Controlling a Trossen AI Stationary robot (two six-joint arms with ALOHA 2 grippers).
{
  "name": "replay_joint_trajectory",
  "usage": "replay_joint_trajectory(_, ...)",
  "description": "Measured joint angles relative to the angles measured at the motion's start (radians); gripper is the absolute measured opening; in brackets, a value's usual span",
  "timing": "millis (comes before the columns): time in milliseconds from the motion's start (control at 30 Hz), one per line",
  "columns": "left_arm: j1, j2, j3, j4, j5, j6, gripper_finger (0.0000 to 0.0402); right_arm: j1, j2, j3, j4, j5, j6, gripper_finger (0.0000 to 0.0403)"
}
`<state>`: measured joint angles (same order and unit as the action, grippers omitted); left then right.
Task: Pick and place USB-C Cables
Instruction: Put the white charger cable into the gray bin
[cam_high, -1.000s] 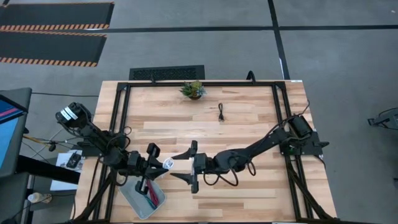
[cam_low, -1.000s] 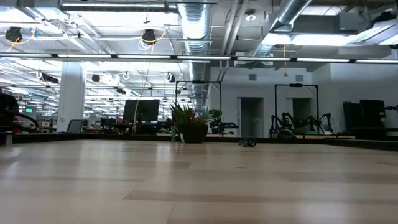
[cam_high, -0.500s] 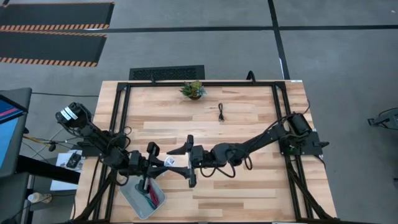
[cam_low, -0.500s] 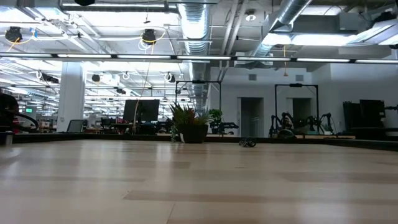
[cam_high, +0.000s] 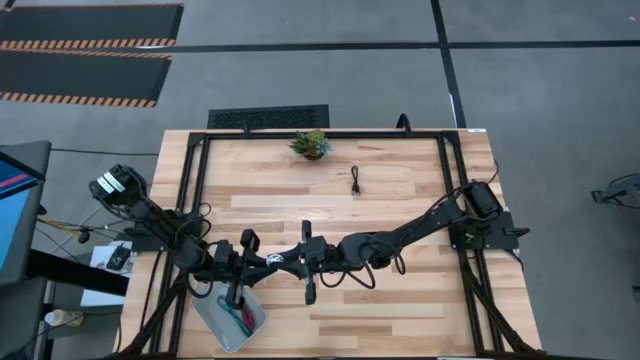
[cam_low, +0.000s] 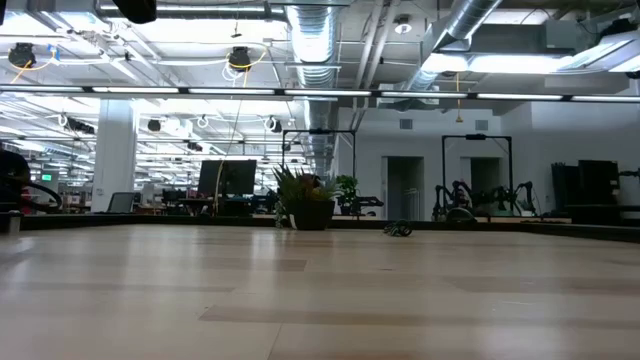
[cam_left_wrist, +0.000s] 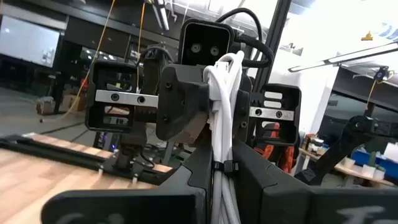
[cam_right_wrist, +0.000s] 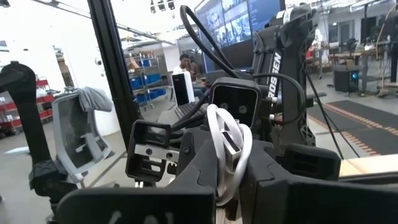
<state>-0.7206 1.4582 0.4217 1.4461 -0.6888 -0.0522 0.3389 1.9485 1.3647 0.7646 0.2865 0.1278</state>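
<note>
The white cable (cam_high: 272, 261) is between the two grippers, above the front left part of the bench (cam_high: 400, 200). In the high view it is only a small pale spot where the left gripper (cam_high: 258, 262) and the right gripper (cam_high: 292, 260) meet. The wrist views show it much better. In the left wrist view the white cable (cam_left_wrist: 222, 124) is a bundle of loops with a dark tie around it, and the fingers (cam_left_wrist: 186, 109) of the right gripper are closed on it. In the right wrist view the same cable (cam_right_wrist: 227, 152) shows a flat metal plug, and here it sits between both pairs of fingers. So both grippers are closed narrow on this one cable.

The black cable (cam_high: 356, 181) lies alone on the far part of the bench, to the right of the plant (cam_high: 311, 144) and well apart from the arms. The low view shows it as a small dark heap (cam_low: 398, 230) at the far edge, right of the plant (cam_low: 309, 200); only a dark bit of a gripper can be seen there, at the top left edge.

A grey tray (cam_high: 222, 322) sits at the front left corner, under the left arm. A teal cable (cam_high: 236, 317) and a red cable (cam_high: 246, 318) lie in it, side by side.

Only the right wrist view shows a person (cam_right_wrist: 185, 64) sitting far in the room behind. I can read no writing clearly in any view, except the white letters on a black arm in the right wrist view.
</note>
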Motion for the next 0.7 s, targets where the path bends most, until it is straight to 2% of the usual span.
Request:
replay_joint_trajectory(133,0.001,-0.001,0.000,-0.014,-0.006,-0.022,0.0026,0.000,0.000,0.000,-0.005,0.004,0.036,0.0029)
replay_joint_trajectory(233,-0.001,-0.001,0.000,-0.024,-0.015,-0.038,0.0046,-0.001,0.001,0.000,-0.007,0.004,0.037,0.0029)
replay_joint_trajectory(467,-0.028,-0.001,0.001,-0.065,-0.040,-0.049,0.0148,-0.009,-0.009,0.000,-0.006,0.003,0.021,0.0029)
replay_joint_trajectory(600,-0.054,-0.001,0.001,-0.074,-0.048,-0.066,0.0199,-0.020,-0.068,-0.001,-0.097,0.030,-0.008,0.0029)
replay_joint_trajectory(700,-0.078,-0.001,0.001,-0.087,-0.084,-0.081,0.0218,-0.022,-0.135,-0.001,-0.221,0.087,-0.049,0.0029)
